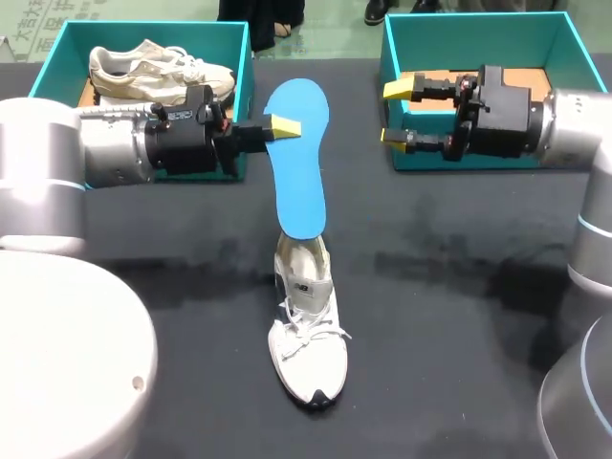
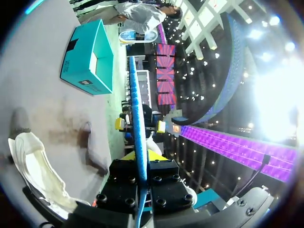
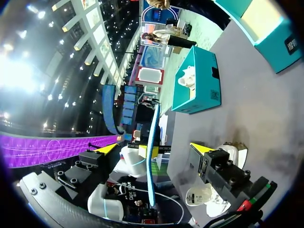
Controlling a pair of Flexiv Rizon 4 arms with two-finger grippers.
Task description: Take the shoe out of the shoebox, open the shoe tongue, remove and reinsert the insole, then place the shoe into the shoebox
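The left gripper [image 1: 284,126] pinches the blue insole [image 1: 298,182], whose lower end is in the air above the white shoe [image 1: 306,335] on the table [image 1: 459,287]. The left shoebox [image 1: 143,29] holds another sneaker [image 1: 158,72]. The right gripper [image 1: 400,113] gapes wide over the right shoebox [image 1: 478,38]

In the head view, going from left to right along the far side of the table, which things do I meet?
left shoebox → blue insole → right shoebox
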